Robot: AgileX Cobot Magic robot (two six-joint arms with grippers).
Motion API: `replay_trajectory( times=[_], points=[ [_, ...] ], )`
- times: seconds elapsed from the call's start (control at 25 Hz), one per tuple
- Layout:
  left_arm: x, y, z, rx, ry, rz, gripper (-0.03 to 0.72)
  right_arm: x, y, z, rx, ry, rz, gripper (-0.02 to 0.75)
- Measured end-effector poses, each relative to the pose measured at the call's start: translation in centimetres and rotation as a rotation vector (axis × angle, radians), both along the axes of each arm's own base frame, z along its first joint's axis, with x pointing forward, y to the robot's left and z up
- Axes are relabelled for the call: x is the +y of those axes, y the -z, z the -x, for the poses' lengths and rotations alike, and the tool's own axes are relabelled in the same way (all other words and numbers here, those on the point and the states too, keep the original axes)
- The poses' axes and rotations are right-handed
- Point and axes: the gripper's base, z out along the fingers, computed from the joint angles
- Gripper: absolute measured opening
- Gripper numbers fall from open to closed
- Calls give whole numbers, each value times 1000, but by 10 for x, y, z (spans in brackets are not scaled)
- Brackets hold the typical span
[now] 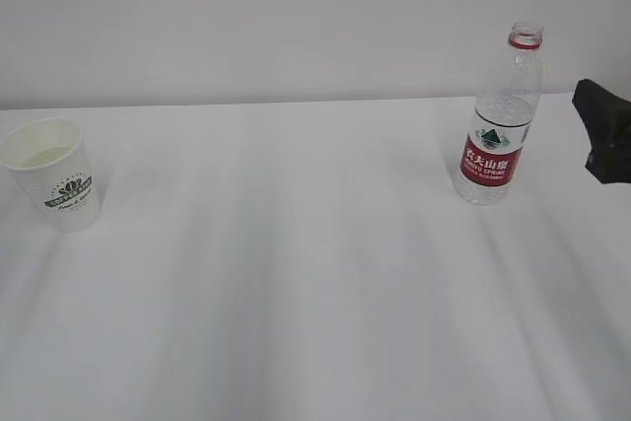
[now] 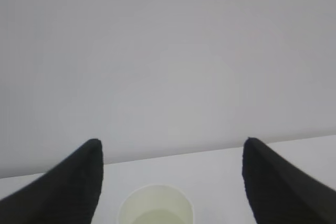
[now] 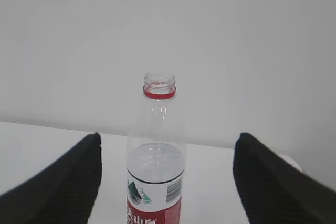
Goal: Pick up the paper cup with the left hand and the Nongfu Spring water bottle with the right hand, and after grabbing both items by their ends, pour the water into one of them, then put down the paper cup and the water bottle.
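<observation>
Exterior view: small white tapered paper cup (image 1: 54, 175) stands far left on the white bench (image 1: 296, 273), uncapped clear red-labelled water bottle (image 1: 501, 115) far right; both hands, left hand (image 2: 170, 182) and right hand (image 3: 165, 177), spread wide and empty, could topple either light vessel if misaligned.

White table (image 1: 315, 322), plain grey wall (image 1: 246, 17)

paper cup (image 2: 155, 208) — base visible | right tool (image 1: 603, 131) — mostly off-frame
</observation>
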Motion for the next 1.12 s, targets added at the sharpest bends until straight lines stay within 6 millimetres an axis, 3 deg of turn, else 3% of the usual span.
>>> replay_trajectory(
  times=[0.68, 1.12],
  points=[
    [3, -21, 34, -41, -8, -13, 591, -3, -23, 24, 14, -5, 61, 592],
    [6, -26, 55, -22, -17, -36, 589, -7, -43, 53, 6, -9, 79, 592]
  ],
)
